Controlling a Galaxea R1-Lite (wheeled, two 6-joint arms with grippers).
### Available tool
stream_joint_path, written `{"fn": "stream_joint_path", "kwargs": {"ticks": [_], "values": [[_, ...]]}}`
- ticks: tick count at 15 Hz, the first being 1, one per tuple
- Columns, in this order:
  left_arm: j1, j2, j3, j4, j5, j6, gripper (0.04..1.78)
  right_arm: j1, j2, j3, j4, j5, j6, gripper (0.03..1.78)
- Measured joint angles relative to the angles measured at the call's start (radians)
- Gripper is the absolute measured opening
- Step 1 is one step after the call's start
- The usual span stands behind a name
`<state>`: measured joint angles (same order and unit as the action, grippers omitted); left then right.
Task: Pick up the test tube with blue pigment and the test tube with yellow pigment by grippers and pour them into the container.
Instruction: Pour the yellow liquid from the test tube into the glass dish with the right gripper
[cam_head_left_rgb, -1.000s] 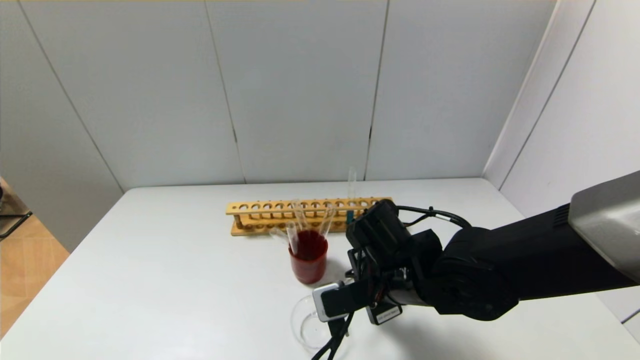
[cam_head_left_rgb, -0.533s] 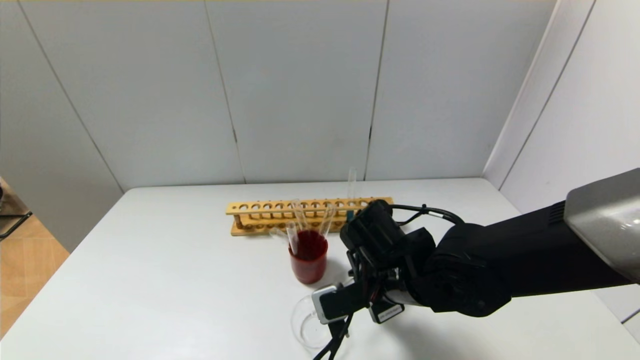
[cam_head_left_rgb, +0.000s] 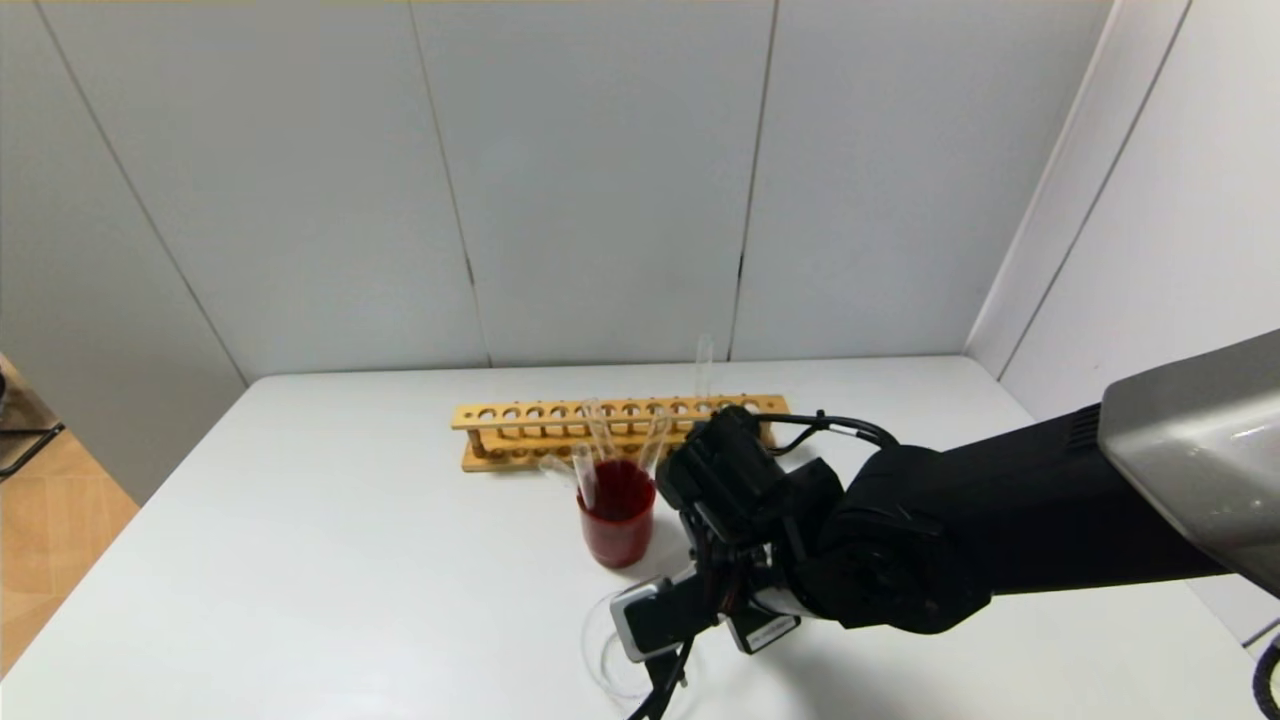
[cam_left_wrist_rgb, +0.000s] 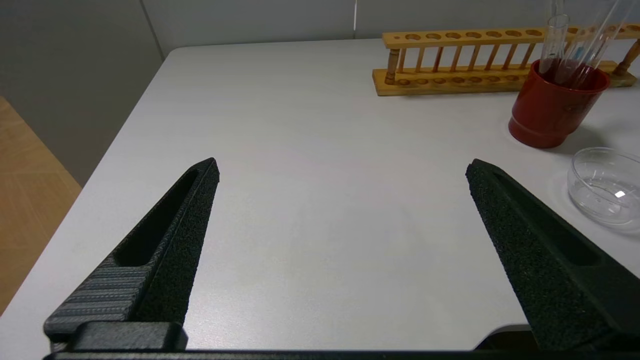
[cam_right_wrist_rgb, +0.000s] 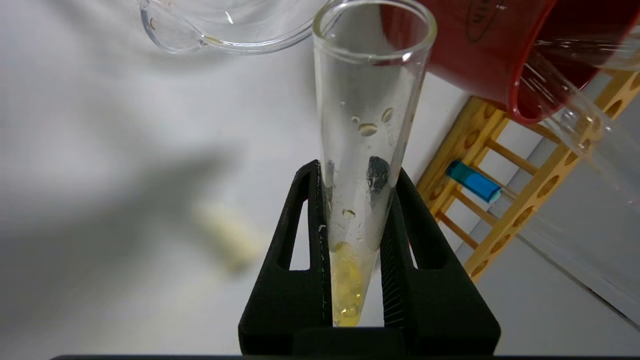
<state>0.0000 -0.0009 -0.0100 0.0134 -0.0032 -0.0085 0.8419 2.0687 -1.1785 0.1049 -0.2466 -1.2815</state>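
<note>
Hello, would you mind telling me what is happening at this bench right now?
The right tool is shut on the slender glass test tube with yellow pigment, holding it near the low clear glass container; yellow liquid sits at the tube's base. The test tube with blue pigment stands in the wooden rack, behind a red beaker holding clear tubes. The left tool waits open over the white table.
</note>
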Motion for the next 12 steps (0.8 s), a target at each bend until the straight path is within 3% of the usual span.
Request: {"fn": "stream_joint_path", "kwargs": {"ticks": [5, 12], "values": [[0.000, 0.000, 0.000, 0.000, 0.000, 0.000, 1.75, 0.002, 0.008, -0.019, 0.008, -0.037, -0.028, 0.36], [0.000, 0.000, 0.000, 0.000, 0.000, 0.000, 1.75, 0.005, 0.041, -0.096, 0.097, -0.083, -0.037, 0.36]]}}
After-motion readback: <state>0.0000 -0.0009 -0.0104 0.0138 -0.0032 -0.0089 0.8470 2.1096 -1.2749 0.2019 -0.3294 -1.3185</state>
